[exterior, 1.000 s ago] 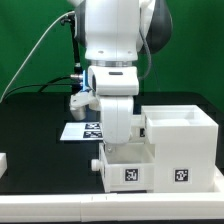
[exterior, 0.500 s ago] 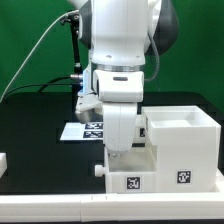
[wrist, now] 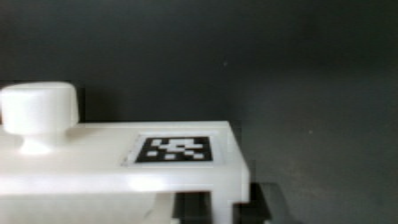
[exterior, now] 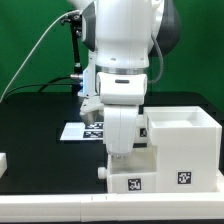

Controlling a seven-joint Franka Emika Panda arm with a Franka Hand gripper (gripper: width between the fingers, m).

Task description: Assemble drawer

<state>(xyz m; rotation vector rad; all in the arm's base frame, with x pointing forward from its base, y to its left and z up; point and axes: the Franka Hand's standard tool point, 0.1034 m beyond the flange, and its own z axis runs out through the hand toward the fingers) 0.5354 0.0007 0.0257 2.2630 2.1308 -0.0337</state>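
- The drawer (exterior: 116, 174) sits nearest, at the front edge of the matte black surface (exterior: 40, 115). It is one smooth, blocky white plastic piece with one square black-and-white tag on its face.
- The wrist view shows one stubby round knob (wrist: 39, 110) standing on it.
- Two dark fingers (wrist: 199, 208) sit close together at the drawer's edge; I cannot tell whether they pinch it.
- Just beside it stands one taller, open-topped white box (exterior: 185, 140).
- The glossy, rounded arm (exterior: 122, 60) hangs over the drawer.
- Behind lies the flat marker board (exterior: 76, 131).
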